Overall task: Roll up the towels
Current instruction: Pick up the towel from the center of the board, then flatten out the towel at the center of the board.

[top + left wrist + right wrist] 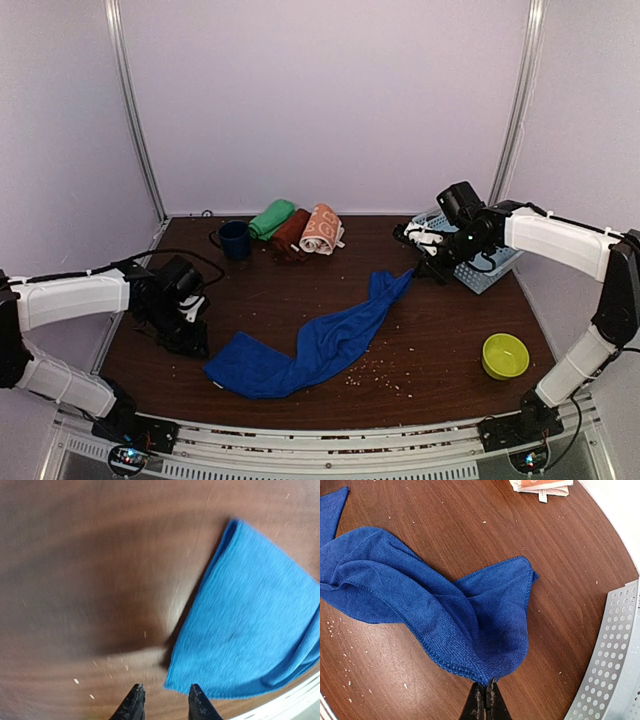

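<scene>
The royal blue towel (320, 345) lies unrolled on the dark wooden desk (450, 330), stretched in a long diagonal from the lower centre of the overhead frame up toward the right. Its upper end rises off the wood to the right hand (415, 268), whose fingers are pressed together on the hem (the wrist view shows the fold of cloth meeting the closed tips at the bottom edge). The left hand (165, 702) sits at the lower left, just beside the towel's wide near corner; its two fingertips stand apart with bare wood between them, gripping nothing.

At the upper centre of the overhead frame three rolled towels lie side by side: green (272, 218), dark maroon (290, 237) and orange with white print (322, 228). A navy mug (234, 240) stands just left of them. A pale blue perforated basket (490, 268) sits at the right, partly behind the right arm, and a yellow-green bowl (505, 355) rests at the lower right. Pale crumbs dot the wood near the blue towel.
</scene>
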